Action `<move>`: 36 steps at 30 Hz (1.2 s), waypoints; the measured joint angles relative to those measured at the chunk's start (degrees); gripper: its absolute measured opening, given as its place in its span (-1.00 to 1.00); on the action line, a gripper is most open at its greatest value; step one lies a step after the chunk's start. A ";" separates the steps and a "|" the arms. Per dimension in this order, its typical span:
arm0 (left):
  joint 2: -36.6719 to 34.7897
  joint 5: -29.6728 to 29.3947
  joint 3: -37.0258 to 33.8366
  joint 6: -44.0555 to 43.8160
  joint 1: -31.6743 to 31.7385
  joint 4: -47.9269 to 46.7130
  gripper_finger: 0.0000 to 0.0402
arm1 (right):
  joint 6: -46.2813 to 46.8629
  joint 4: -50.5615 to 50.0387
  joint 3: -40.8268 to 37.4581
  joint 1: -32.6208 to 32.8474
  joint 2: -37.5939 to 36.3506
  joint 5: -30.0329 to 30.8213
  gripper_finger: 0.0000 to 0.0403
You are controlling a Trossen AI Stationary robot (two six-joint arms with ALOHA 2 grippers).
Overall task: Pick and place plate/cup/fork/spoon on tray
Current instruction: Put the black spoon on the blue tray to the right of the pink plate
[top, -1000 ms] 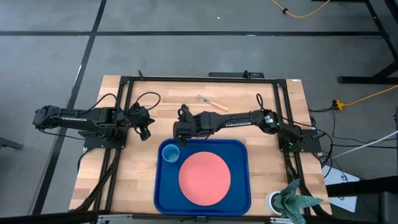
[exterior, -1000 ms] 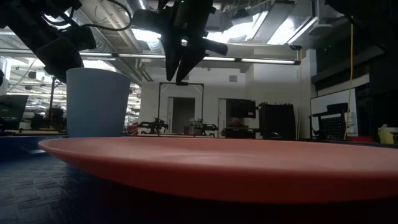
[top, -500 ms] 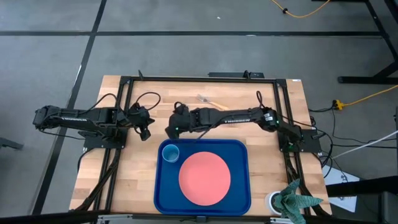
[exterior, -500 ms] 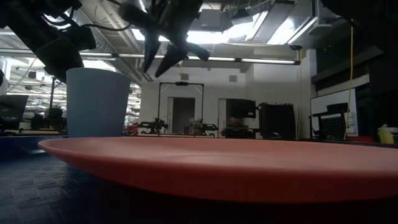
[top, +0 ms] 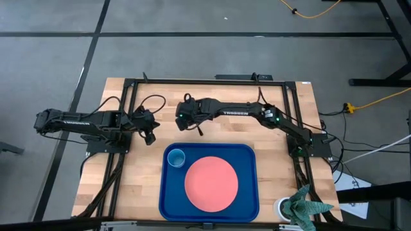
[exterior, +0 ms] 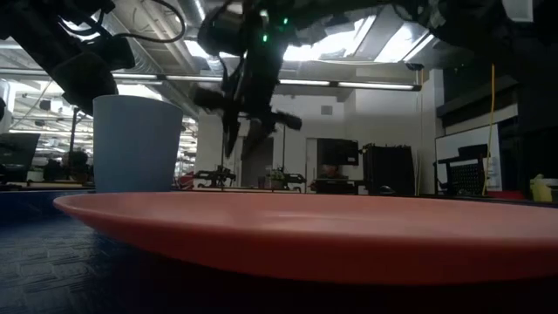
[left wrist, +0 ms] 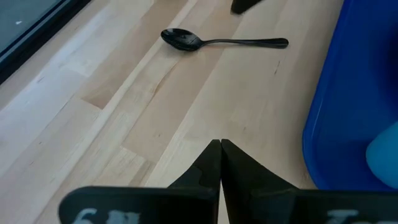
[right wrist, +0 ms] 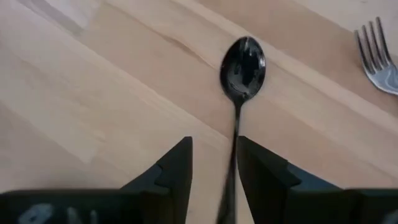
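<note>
The right gripper point(top: 190, 122) hangs over the bare wood beyond the tray's far edge, its fingers point(right wrist: 176, 168) parted a little and holding nothing; in the right wrist view the spoon point(right wrist: 239, 99) lies flat on the table straight ahead, its thin handle running back toward the gap between the fingers, and whether it touches them cannot be told. The silver tines of the fork point(right wrist: 377, 57) show just past the spoon's bowl, off to one side. From above, the right arm reaches across the table's far half from its base at the right edge. The left gripper point(top: 149, 136) waits near the table's left side, its fingers point(left wrist: 208, 167) pressed together with nothing between them; its wrist camera sees the spoon point(left wrist: 217, 41) on the wood beside the tray's raised rim. The dark-blue tray point(top: 248, 194) sits at the near middle of the table with the salmon-pink plate point(top: 211, 182) lying flat at its centre and the light-blue cup point(top: 176, 157) standing upright in its far left corner, close to the plate. In the low view the cup point(exterior: 136, 145) rises behind the plate's rim point(exterior: 288, 228).
</note>
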 joint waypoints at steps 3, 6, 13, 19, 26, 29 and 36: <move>0.02 0.00 0.00 0.00 -0.02 0.09 -1.00 | -2.02 0.07 -0.02 -0.37 1.01 -0.15 -0.36; 0.02 0.00 0.00 0.00 -0.01 0.09 -1.00 | -2.26 0.22 -0.02 -0.37 2.04 0.05 -0.36; 0.02 0.00 0.00 0.00 -0.02 0.11 -1.00 | -3.61 0.07 -0.02 -0.59 4.78 0.22 -0.36; 0.02 0.00 0.00 0.02 0.00 0.29 -1.00 | -3.86 0.40 -0.02 -1.46 6.83 0.25 -0.36; 0.02 0.00 0.00 0.04 -0.02 0.31 -1.00 | -3.65 1.94 -0.02 -2.69 7.59 0.22 -0.36; 0.02 -0.01 0.00 0.04 -0.01 0.30 -1.00 | -3.66 1.84 -0.02 -3.10 7.59 -1.23 -0.38; 0.02 -0.02 0.00 0.09 -0.02 0.28 -1.00 | -3.39 2.04 0.31 -3.07 8.73 -4.70 -0.64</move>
